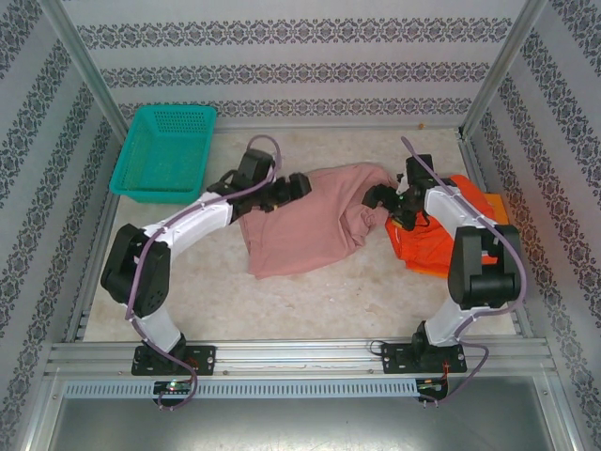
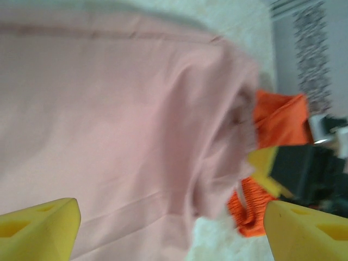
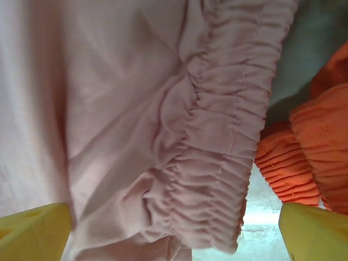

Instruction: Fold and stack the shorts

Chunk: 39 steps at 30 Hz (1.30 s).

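— Far left first?
— Teal mesh basket (image 1: 164, 150) in the far left corner of the table (image 1: 329, 301); well apart from all the cloth.
— Left pincer?
— Left gripper (image 1: 299, 185) high at the far left edge of the dusty pink shorts (image 1: 305, 221); seen from the left wrist, yellow fingertips (image 2: 38, 231) spread wide with nothing pinched; blurred pink cloth beneath.
— And the pink pair itself?
— Middle of the table, between the two grippers; rumpled, one corner reaching toward the near side; gathered waistband (image 3: 228, 136) bunched at the right end.
— Right pincer?
— Right gripper (image 1: 380, 199) over that right end; jaws parted wide in the right wrist view, gripping nothing; waistband folds directly below.
— Further right?
— Red-orange shorts (image 1: 437, 240) heaped just beside the pink pair, near the right wall; ribbed orange band close against the pink waistband; touching or not, cannot tell.
— Anything past that?
— Yellow-orange shorts (image 1: 486, 201) at the far right edge of the red-orange heap; partly hidden by the right arm.
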Each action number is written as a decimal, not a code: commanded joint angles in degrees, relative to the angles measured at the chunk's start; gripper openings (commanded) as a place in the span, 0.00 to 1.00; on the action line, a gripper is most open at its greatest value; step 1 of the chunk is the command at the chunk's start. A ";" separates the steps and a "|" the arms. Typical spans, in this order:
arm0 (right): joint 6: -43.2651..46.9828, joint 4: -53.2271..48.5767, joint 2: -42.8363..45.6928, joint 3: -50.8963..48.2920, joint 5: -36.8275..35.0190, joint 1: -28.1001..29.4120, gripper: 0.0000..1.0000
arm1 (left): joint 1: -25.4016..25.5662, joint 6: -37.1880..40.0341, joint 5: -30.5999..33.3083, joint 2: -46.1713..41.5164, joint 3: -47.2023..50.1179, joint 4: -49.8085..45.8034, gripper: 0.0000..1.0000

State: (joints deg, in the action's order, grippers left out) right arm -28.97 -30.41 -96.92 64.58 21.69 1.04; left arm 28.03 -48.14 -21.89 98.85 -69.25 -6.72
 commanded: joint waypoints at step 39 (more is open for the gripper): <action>-4.42 3.79 -14.41 6.90 5.96 6.11 0.80 | -11.11 12.43 9.56 -3.05 21.40 -9.37 0.87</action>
State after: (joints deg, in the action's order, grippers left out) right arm -32.86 -26.87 -109.43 69.58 26.70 6.20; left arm 17.23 -36.80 -13.41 93.80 -48.64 -10.96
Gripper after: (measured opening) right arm 0.810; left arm 0.871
